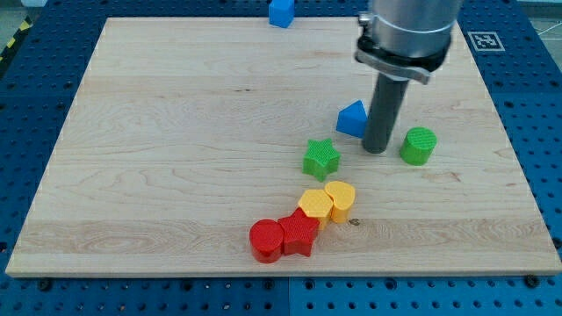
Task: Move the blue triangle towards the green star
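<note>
Blue triangle (352, 119) sits on the wooden surface (176, 158) just to the left of my tip (377, 150), so close to the rod that the two look to be touching or nearly so, though I cannot tell which. I have no hand to spread or close, only this straight dark rod, and its lower end rests on the surface between the blue triangle and the green cylinder (419, 146), which stands just to my right. Green star (321, 159) lies nearer than the triangle and a little to its left, close by but with a gap of bare wood between them. Nearer still, a row of four blocks runs on a slant: a yellow heart-like block (341, 200), a yellow hexagon (315, 208), a red star (299, 234) and a red cylinder (266, 240), each touching the next. Far off, at the far edge of the surface, a blue cube (281, 12) sits alone, well apart from everything else.
</note>
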### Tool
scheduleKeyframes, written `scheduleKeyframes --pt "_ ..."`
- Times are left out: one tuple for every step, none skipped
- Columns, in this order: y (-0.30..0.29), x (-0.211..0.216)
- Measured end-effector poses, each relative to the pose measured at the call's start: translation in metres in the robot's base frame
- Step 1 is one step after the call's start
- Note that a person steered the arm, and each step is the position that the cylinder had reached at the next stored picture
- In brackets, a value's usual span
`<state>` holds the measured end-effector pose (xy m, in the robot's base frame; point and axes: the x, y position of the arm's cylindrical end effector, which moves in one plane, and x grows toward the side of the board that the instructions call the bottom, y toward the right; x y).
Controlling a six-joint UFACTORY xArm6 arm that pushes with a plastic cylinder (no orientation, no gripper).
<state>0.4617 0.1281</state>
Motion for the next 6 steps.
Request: scheduleKeyframes --pt "0.011 -0.035" --pt "0.010 -0.064" --pt "-0.008 -0.068" --pt "-0.026 -0.048" --pt "-0.041 -0.028" --pt "-0.059 -0.005"
